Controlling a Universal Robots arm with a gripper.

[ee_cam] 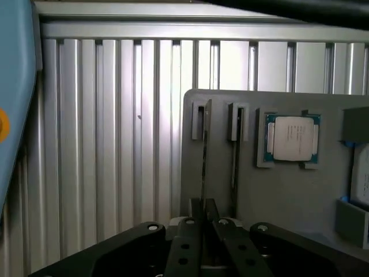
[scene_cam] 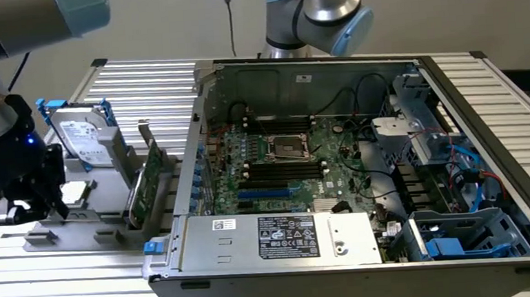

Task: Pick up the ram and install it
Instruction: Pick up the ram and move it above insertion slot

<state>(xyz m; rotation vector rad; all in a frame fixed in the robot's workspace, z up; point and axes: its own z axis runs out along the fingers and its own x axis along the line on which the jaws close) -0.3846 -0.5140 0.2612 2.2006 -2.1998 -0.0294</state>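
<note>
within the gripper [ee_cam: 203, 209] clasp, the ram [ee_cam: 204, 156] stands edge-on, thin, dark.

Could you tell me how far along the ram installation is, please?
Done: the ram is gripped and coming up out of the grey holder, and the motherboard's black slots look empty. In hand: the pincer is shut on the ram. Left: carrying it to the motherboard and seating it.

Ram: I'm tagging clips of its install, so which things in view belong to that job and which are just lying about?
Job: ram, gripper, motherboard slots.
Lying about: CPU, hard drive, green card, power supply.
</note>
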